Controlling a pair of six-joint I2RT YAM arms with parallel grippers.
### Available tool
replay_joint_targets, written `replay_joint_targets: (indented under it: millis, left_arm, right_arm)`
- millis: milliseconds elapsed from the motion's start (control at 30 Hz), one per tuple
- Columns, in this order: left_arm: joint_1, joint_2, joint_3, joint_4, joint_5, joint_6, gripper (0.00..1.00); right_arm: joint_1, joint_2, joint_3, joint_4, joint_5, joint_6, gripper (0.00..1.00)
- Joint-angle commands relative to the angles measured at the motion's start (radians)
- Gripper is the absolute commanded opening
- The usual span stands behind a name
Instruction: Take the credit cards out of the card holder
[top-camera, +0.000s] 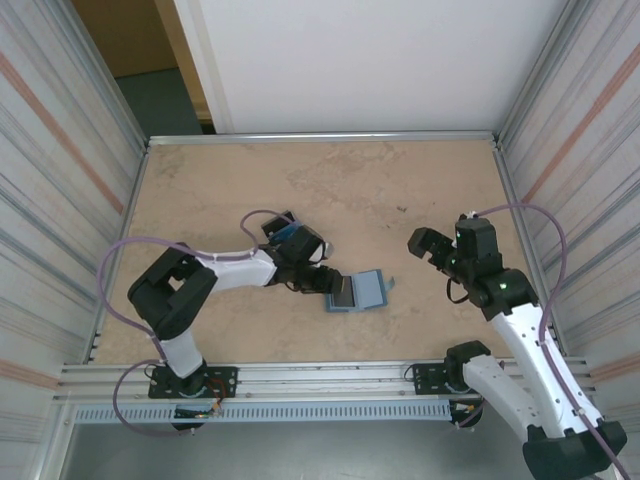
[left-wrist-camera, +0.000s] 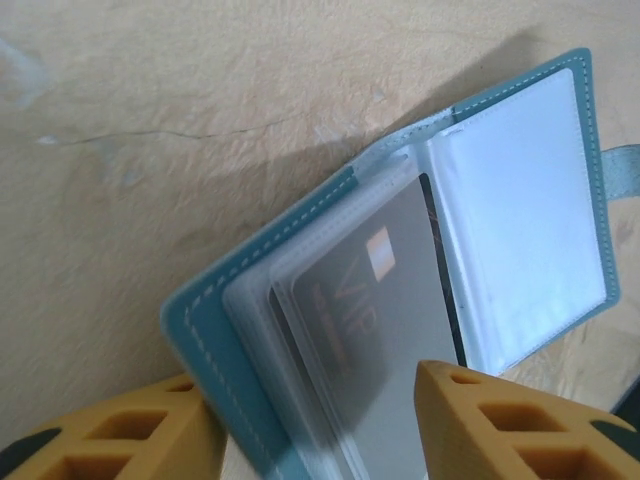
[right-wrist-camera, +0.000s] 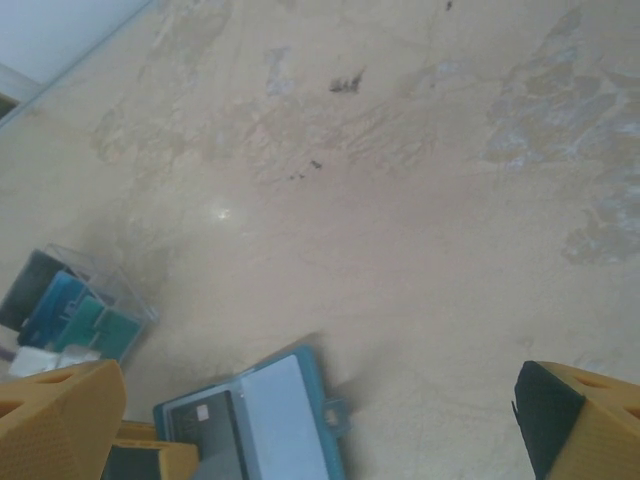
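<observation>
The teal-blue card holder (top-camera: 368, 289) lies open on the table, its pale inside facing up (right-wrist-camera: 285, 415). In the left wrist view its clear sleeves stand fanned, and a dark grey credit card (left-wrist-camera: 375, 320) marked VIP sits inside one. My left gripper (left-wrist-camera: 312, 400) straddles the left flap (left-wrist-camera: 215, 350) and its sleeves, jaws apart, one yellow finger (left-wrist-camera: 150, 425) outside the cover and the other (left-wrist-camera: 500, 420) over the sleeves. In the top view the left gripper (top-camera: 325, 283) is at the holder's left edge. My right gripper (top-camera: 428, 245) hovers open to the right, nothing between its fingers.
A clear box (right-wrist-camera: 70, 310) holding black, blue and teal cards stands just behind the left wrist (top-camera: 290, 235). Metal rails edge the tan tabletop (top-camera: 350, 190). Striped walls close in both sides.
</observation>
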Motion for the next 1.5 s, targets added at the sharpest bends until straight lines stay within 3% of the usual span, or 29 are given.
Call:
replay_joint_targets:
  millis: [0, 200, 300, 500, 633, 733, 1067, 1467]
  left_arm:
    - [-0.020, -0.083, 0.021, -0.106, -0.150, 0.052, 0.54]
    - [-0.064, -0.158, -0.021, -0.070, -0.273, 0.064, 0.59]
    - [-0.071, -0.198, -0.074, 0.019, -0.282, 0.046, 0.60]
    - [-0.069, -0.218, -0.142, 0.141, -0.291, 0.064, 0.59]
    - [-0.080, -0.192, -0.157, 0.182, -0.283, 0.080, 0.53]
    - [-0.087, -0.165, -0.161, 0.208, -0.271, 0.085, 0.49]
    - [-0.097, -0.081, -0.145, 0.212, -0.250, 0.087, 0.39]
    - [-0.101, -0.057, -0.129, 0.143, -0.261, 0.111, 0.29]
  right_arm:
    - [0.015, 0.045, 0.024, -0.020, -0.009, -0.005, 0.99]
    - [0.093, 0.149, 0.017, 0.059, -0.117, -0.011, 0.89]
    - [0.183, 0.194, 0.024, 0.081, -0.105, -0.012, 0.86]
    - [0.284, 0.325, 0.010, 0.177, -0.233, -0.005, 0.75]
    - [0.320, 0.398, -0.018, 0.232, -0.273, 0.016, 0.55]
    - [0.334, 0.461, -0.018, 0.256, -0.317, 0.028, 0.44]
    - [0.341, 0.653, -0.047, 0.363, -0.441, 0.039, 0.29]
    - [0.291, 0.738, -0.118, 0.491, -0.557, 0.065, 0.18]
